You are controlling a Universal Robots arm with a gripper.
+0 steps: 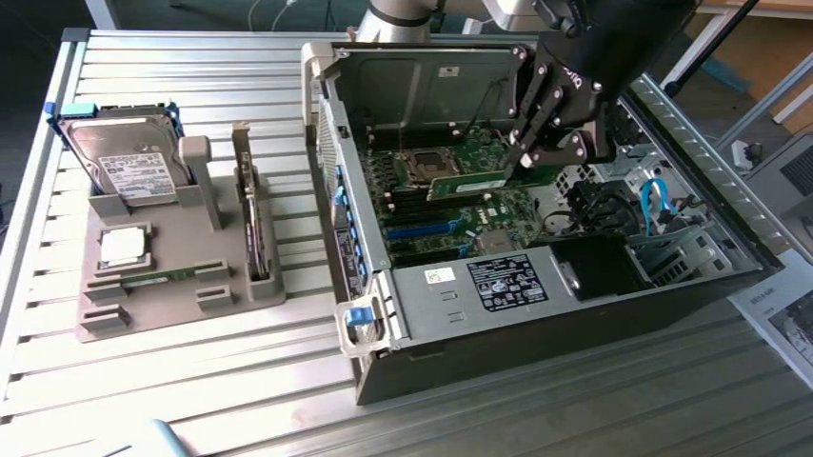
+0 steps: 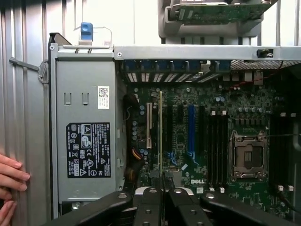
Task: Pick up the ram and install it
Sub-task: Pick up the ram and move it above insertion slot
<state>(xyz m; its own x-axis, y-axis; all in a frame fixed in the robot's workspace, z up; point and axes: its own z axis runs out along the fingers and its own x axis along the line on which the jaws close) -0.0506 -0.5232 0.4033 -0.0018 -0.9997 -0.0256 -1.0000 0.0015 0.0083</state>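
Ram [image 1: 473, 183] is hanging over the motherboard [image 2: 235, 101] inside the open case [image 1: 508, 357], my pincer [image 1: 531, 160] pinching it on edge. I am worrying it is sitting off the black memory slots [image 2: 215, 146]; pressing down misaligned could bend it.

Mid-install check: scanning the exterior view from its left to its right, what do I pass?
hard drive → expansion card standing in the grey fixture → blue case latch → ram above the motherboard → blue cable
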